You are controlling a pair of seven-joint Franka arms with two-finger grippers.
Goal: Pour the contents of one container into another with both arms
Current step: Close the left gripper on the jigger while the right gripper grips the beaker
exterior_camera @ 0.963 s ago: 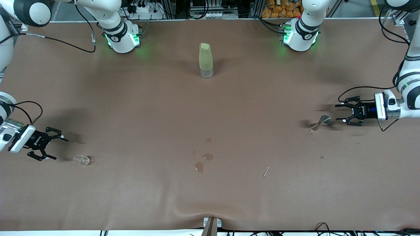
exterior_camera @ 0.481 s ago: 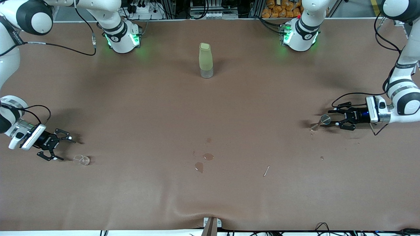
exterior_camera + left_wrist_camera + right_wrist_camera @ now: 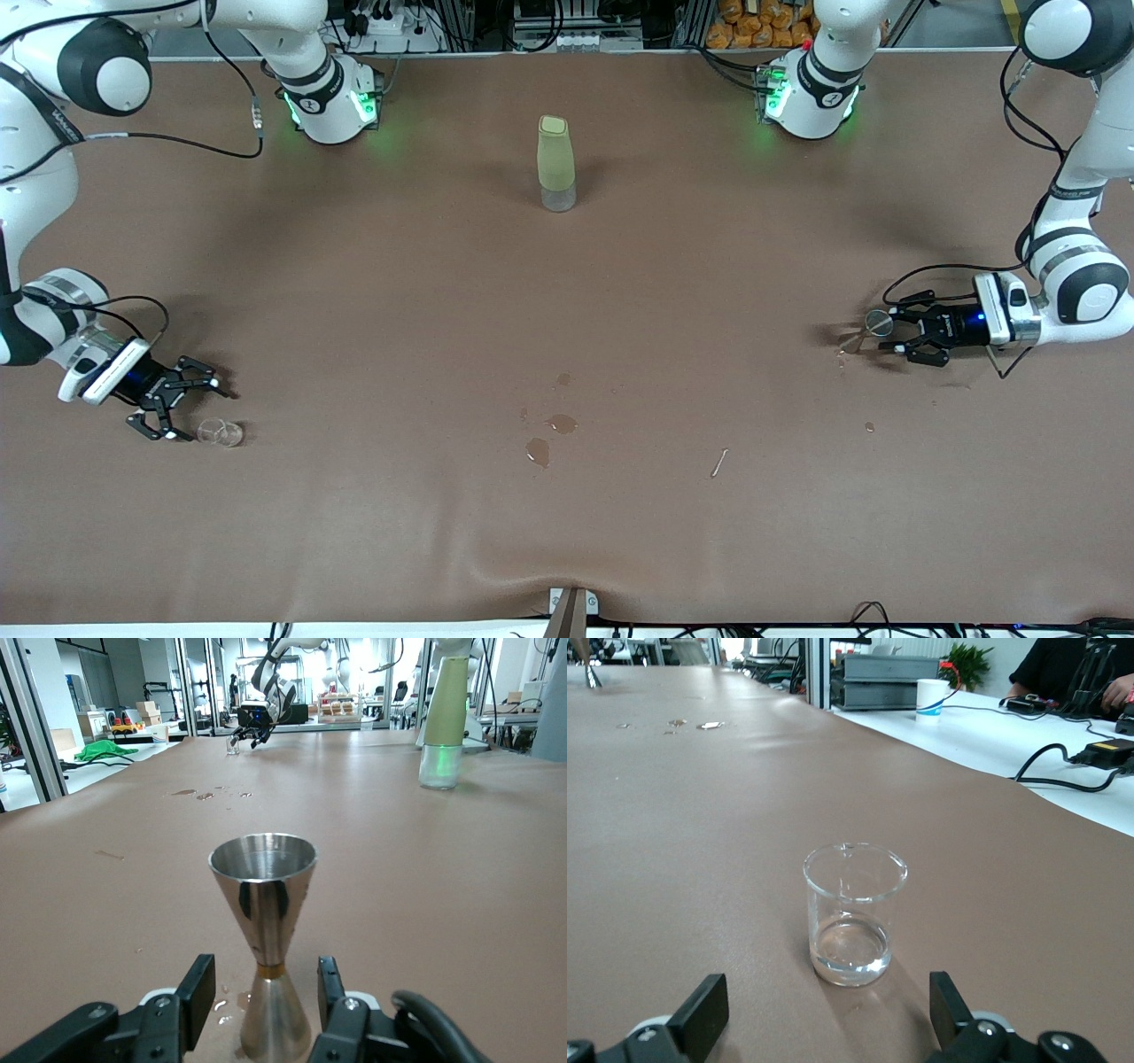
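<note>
A: The left claw [image 3: 257, 1014] sits low on the desk [image 3: 567, 310], its fingers either side of the steel jigger's [image 3: 263, 939] lower cone, not yet pinching it.

B: Then close squarely there; the jigger looks easy to tip.

A: The right claw [image 3: 824, 1019] is spread wide, the glass beaker [image 3: 854, 912] just ahead of it.

B: Slide forward until the beaker stands between the fingers, then grip below the rim.

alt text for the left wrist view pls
A steel hourglass-shaped jigger stands upright on the brown table, its narrow waist between the left hand's black fingers. Farther off stand a pale green bottle and the right hand by a small glass.
</note>
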